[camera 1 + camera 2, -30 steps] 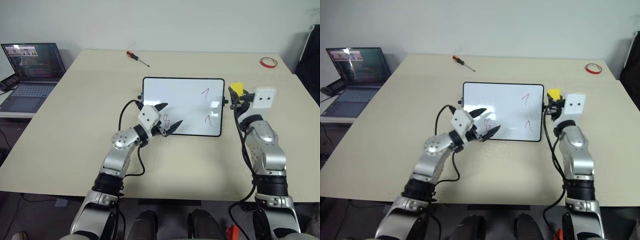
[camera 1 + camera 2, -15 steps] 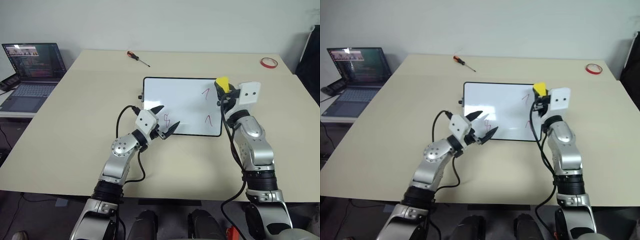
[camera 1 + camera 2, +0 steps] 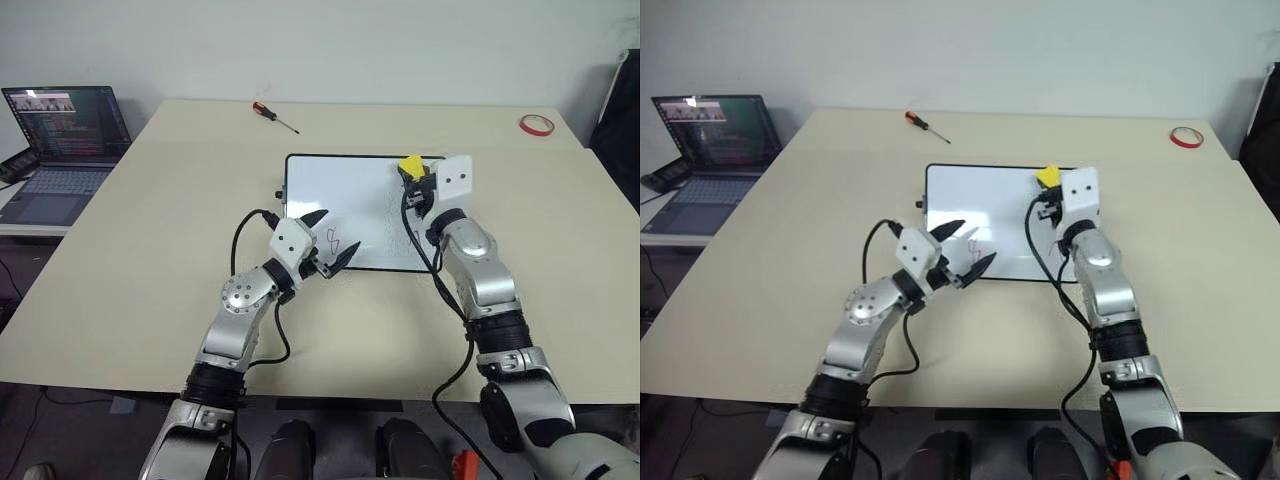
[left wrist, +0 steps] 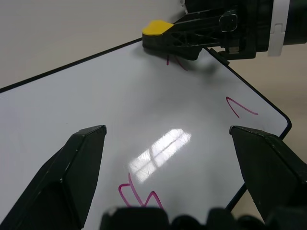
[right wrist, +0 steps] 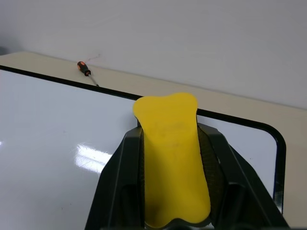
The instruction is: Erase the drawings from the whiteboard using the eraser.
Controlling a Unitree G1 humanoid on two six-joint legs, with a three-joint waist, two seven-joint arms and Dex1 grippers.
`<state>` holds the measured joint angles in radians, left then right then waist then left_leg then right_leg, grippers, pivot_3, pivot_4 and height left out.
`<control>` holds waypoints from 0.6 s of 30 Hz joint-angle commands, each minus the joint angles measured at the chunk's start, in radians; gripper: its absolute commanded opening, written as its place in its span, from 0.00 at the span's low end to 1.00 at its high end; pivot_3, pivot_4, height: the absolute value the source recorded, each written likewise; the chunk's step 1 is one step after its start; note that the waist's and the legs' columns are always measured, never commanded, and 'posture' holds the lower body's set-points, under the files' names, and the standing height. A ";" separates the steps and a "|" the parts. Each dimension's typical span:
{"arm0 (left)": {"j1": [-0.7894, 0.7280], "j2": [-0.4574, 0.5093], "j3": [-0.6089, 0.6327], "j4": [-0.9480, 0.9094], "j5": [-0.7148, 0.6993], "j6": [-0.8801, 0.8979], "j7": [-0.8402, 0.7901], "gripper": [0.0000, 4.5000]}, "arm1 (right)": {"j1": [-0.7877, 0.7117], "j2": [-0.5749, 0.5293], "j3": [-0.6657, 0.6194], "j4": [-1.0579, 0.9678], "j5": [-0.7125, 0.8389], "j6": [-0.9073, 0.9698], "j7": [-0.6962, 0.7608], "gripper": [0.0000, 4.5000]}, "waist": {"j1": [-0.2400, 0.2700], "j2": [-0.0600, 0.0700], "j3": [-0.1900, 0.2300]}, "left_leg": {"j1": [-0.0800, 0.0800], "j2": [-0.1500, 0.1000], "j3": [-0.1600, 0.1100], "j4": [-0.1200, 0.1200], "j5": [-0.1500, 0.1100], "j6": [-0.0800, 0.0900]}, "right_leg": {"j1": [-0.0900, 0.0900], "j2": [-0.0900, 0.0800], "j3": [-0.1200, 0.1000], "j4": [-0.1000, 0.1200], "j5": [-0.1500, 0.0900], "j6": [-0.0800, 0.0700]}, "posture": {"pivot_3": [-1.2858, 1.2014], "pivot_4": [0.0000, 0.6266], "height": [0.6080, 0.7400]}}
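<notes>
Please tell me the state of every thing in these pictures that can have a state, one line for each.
left gripper: open, empty, over the whiteboard's near edge
right gripper: shut on the eraser
whiteboard: flat on table, drawings not yet erased
laptop: open, screen lit
screwdriver: lying on table

The whiteboard (image 3: 365,210) lies mid-table; the right gripper (image 3: 413,172) clamps the yellow eraser (image 3: 410,163) over its far right corner.

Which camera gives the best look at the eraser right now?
The right wrist view: the eraser sits large between the right gripper fingers, over the whiteboard. The left wrist view shows its yellow end from the side. Both eye views show a small yellow spot at the board's far edge.
</notes>
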<state>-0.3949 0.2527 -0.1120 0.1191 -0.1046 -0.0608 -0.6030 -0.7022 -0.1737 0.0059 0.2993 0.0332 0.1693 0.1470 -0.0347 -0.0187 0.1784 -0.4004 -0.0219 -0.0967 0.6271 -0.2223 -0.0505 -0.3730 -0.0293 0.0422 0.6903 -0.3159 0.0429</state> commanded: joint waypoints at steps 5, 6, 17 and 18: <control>0.011 0.005 0.010 -0.071 -0.011 0.010 0.007 1.00 | -0.014 -0.018 0.026 -0.005 -0.065 0.034 -0.016 0.26 | -0.001 0.000 0.000 | 0.000 0.000 0.000 0.000 0.000 0.000 | 0.000 0.000 0.000 0.000 0.000 0.000 | 0.52 0.24 1.00; 0.011 0.005 0.010 -0.072 -0.011 0.011 0.008 1.00 | -0.013 -0.017 0.025 -0.007 -0.068 0.038 -0.016 0.26 | -0.001 0.000 0.000 | 0.000 0.000 0.000 0.000 0.000 0.000 | 0.000 0.000 0.000 0.000 0.000 0.000 | 0.52 0.24 1.00; 0.024 -0.008 0.002 -0.091 -0.012 0.028 0.010 1.00 | 0.184 -0.093 0.043 -0.242 -0.113 0.258 0.022 0.26 | 0.005 -0.001 -0.001 | 0.002 0.000 -0.002 0.002 0.000 0.000 | 0.003 0.000 -0.001 0.001 0.000 0.000 | 0.52 0.24 1.00; 0.023 -0.008 0.003 -0.088 -0.013 0.028 0.009 1.00 | 0.204 -0.097 0.043 -0.267 -0.113 0.274 0.023 0.26 | 0.005 -0.001 -0.001 | 0.002 0.000 -0.002 0.002 0.000 0.000 | 0.003 0.000 -0.001 0.001 0.000 0.000 | 0.52 0.24 1.00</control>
<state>-0.3590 0.2469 -0.1135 0.0730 -0.1049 -0.0256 -0.5992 -0.5285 -0.2599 0.0540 0.0342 -0.0657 0.3815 0.1675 -0.0295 -0.0196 0.1772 -0.3982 -0.0222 -0.0987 0.6287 -0.2223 -0.0505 -0.3694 -0.0295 0.0408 0.6913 -0.3159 0.0430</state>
